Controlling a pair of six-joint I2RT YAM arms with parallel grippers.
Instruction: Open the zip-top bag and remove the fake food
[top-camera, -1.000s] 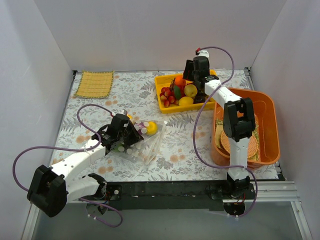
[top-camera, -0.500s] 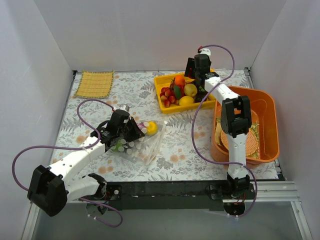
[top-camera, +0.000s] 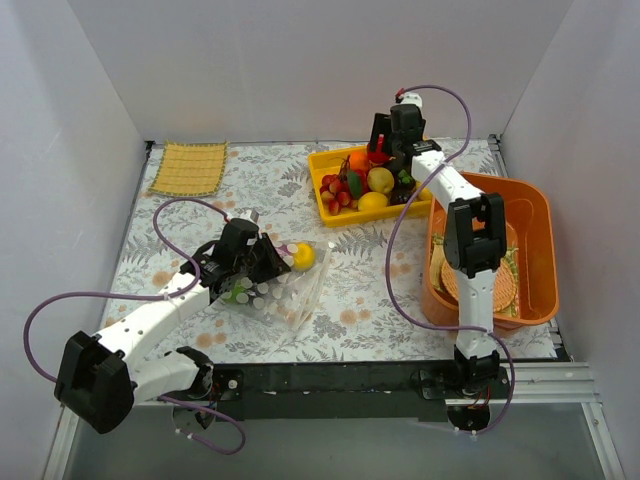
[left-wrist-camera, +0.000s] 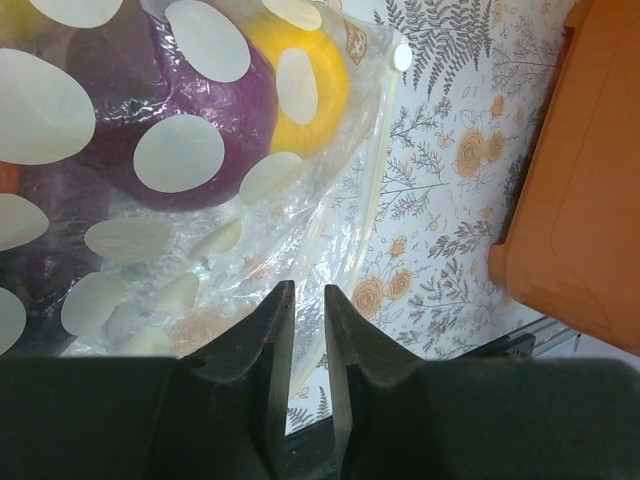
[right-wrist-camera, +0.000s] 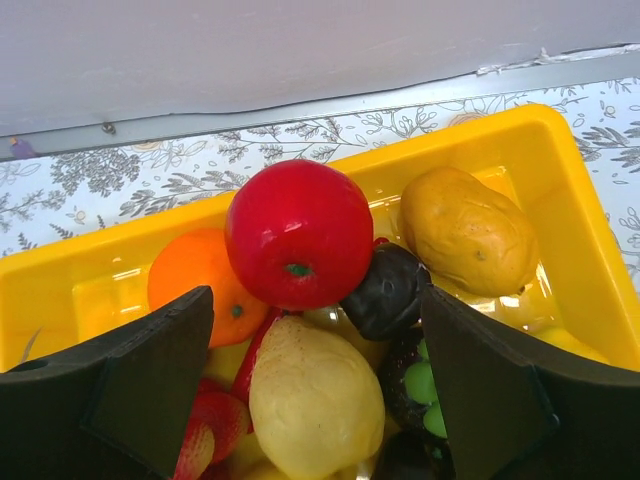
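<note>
Right now your zip-top bag (top-camera: 285, 295) lies flat on the bench (top-camera: 370, 290), centre-left. Its zip edge runs near to far and its mouth points right, toward the orange bin (top-camera: 535, 250). Yellow (left-wrist-camera: 300, 80) and purple (left-wrist-camera: 190, 120) fake food sits inside. Your left tool (left-wrist-camera: 303, 295) is almost pressed together over the film, but I cannot tell if it pinches. Your right tool (right-wrist-camera: 312, 295) is spread above the yellow tray (right-wrist-camera: 560, 160).

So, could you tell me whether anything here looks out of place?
Nothing looks spilled or damaged. The red apple perches atop the heap in the yellow tray and might roll; the zip-top bag lies crumpled, with fake food inside.
</note>
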